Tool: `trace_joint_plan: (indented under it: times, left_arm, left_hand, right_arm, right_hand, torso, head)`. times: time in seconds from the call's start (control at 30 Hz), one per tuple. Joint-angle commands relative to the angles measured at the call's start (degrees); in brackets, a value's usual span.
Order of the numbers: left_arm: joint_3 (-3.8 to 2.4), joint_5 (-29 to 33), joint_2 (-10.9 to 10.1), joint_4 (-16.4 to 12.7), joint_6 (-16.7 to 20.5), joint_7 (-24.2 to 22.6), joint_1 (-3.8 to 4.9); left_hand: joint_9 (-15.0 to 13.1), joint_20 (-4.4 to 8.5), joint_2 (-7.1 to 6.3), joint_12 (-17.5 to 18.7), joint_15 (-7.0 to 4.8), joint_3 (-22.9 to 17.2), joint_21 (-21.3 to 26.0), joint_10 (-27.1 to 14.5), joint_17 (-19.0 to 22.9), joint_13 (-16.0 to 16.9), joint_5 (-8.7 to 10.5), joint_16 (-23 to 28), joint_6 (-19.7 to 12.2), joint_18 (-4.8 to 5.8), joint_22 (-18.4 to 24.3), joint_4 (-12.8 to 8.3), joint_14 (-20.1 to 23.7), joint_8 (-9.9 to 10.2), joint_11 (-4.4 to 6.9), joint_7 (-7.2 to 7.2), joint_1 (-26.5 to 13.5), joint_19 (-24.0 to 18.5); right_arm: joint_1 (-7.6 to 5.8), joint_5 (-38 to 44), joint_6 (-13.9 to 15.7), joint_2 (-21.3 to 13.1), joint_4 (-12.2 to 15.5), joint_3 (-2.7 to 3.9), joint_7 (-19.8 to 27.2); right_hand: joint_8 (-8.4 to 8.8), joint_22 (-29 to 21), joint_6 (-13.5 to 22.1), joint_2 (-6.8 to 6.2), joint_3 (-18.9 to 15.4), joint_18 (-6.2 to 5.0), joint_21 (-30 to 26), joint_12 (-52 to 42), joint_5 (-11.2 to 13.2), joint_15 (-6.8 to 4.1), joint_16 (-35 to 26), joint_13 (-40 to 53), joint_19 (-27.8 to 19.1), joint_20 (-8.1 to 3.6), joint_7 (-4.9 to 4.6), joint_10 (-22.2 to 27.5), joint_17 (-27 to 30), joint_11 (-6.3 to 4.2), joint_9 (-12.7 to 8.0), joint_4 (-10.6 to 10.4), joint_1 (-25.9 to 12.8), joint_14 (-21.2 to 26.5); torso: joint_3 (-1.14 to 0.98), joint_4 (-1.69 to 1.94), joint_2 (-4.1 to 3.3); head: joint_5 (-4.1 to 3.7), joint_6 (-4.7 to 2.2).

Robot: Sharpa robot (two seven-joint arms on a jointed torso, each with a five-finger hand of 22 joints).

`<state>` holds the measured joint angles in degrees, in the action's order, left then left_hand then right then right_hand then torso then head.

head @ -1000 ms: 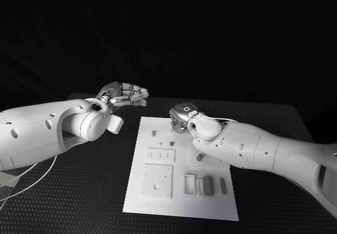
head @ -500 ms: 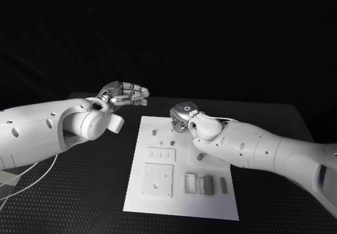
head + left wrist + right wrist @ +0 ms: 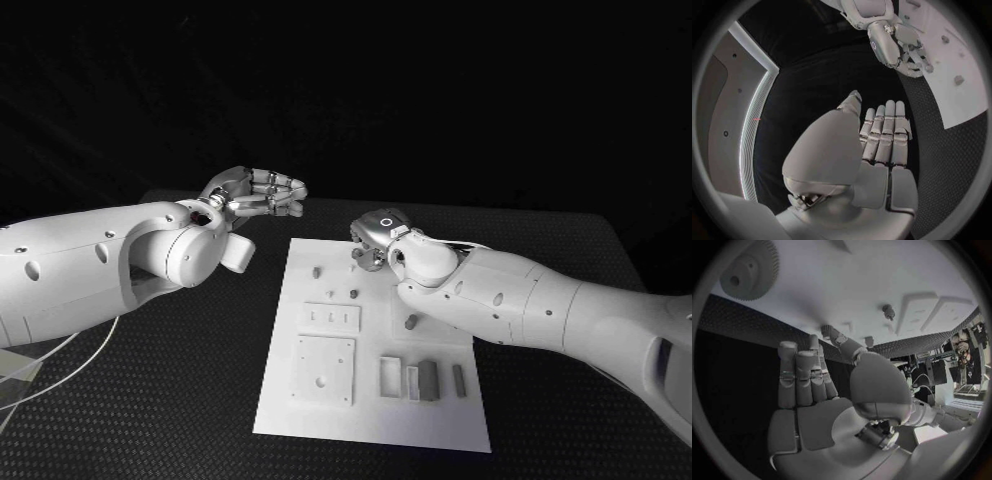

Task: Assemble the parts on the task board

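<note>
Task board (image 3: 378, 400): white plate, mid-counter (image 3: 173, 400). Parts (image 3: 427, 380): small, rigid, probably light; pinch by the sides. Left hand (image 3: 260, 192): off board, fingers part curled, holding nothing. Right hand (image 3: 372, 243): over board's far edge, empty, fingers curled.

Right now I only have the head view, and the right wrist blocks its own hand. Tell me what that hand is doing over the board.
Observer: In the right wrist view the right hand has its fingers curled side by side, and its palm is bare.
Operator: Check what lies ahead of it.
Observer: A toothed gear sits on the task board, beyond the fingertips.
Operator: Now report the left hand.
Observer: The left wrist view shows the left hand with part-curled fingers, holding nothing, over the black table beside the board.
</note>
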<state>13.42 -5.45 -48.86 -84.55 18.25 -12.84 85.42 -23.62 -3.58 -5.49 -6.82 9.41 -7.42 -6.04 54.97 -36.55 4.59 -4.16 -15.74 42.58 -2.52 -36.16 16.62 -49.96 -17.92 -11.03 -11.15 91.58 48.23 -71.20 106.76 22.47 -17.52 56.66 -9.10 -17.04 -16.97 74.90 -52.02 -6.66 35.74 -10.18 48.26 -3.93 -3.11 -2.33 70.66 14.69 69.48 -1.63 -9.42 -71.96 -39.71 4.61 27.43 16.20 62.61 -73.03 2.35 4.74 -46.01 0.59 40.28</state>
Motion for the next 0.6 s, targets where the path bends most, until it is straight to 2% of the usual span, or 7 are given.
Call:
trace_joint_plan:
  times: [0.03,0.37,0.5,0.6]
  left_arm:
    - [-0.05,-0.03,0.02,-0.16,-0.78,-0.30,0.11]
    - [-0.05,-0.03,-0.14,-0.22,-0.77,-0.30,0.11]
    - [-0.05,-0.03,-0.45,0.13,-0.83,-0.41,0.11]
    - [-0.05,-0.03,-0.86,0.55,-1.15,-0.61,0.14]
  left_hand:
    - [0.07,0.18,-0.25,0.32,-0.28,-0.24,0.34,-0.05,-0.07,-0.08,0.20,0.31,-0.29,0.42,0.08,-0.11,-0.20,0.24,-0.33,-1.49,-0.51,-0.01]
    - [0.09,0.18,-0.28,0.36,-0.28,-0.24,0.35,-0.07,-0.09,-0.09,0.20,0.33,-0.31,0.42,0.08,-0.11,-0.21,0.25,-0.34,-1.50,-0.52,-0.01]
    - [0.09,0.18,-0.30,0.36,-0.28,-0.23,0.36,-0.07,-0.10,-0.09,0.20,0.34,-0.31,0.42,0.08,-0.12,-0.21,0.26,-0.34,-1.50,-0.52,-0.01]
    - [0.09,0.18,-0.32,0.37,-0.27,-0.23,0.38,-0.06,-0.10,-0.09,0.21,0.38,-0.30,0.43,0.09,-0.13,-0.17,0.25,-0.34,-1.49,-0.50,-0.04]
  right_arm:
    - [0.01,-0.27,0.30,0.12,-0.05,0.00,0.22]
    - [-0.02,-0.70,1.05,-0.60,0.75,0.00,0.26]
    - [-0.49,-1.71,1.82,-2.64,3.60,0.11,0.25]
    - [-1.56,-2.86,1.71,-4.67,6.76,0.45,0.06]
  right_hand:
    - [0.40,0.95,0.53,-0.76,0.22,-4.82,-0.41,0.22,-0.20,0.42,-0.36,-0.11,-0.51,0.03,-0.10,0.59,0.10,-0.06,-0.11,-0.11,-0.11,0.22]
    - [0.54,0.94,0.76,-0.92,0.24,-4.82,-0.53,0.19,-0.20,0.55,-0.40,-0.21,-0.63,0.05,-0.21,1.01,0.20,0.08,-0.20,-0.20,-0.14,0.37]
    - [0.55,0.94,0.78,-0.97,0.23,-4.82,-0.54,0.18,-0.20,0.57,-0.39,-0.22,-0.63,0.05,-0.22,1.04,0.21,0.09,-0.21,-0.21,-0.14,0.37]
    - [0.73,0.94,1.08,-1.32,0.14,-4.82,-0.54,0.12,-0.20,0.63,-0.31,-0.26,-0.53,0.07,-0.35,1.18,0.24,0.14,-0.31,-0.50,-0.43,0.30]
  torso:
    - [-0.04,-0.05,0.00]
    - [-0.05,-0.01,-0.01]
    - [-0.14,-0.12,0.08]
    - [-0.20,-0.30,0.06]
  head:
    - [0.02,0.01]
    - [-0.07,-0.02]
    - [0.05,-0.26]
    - [0.00,-0.70]
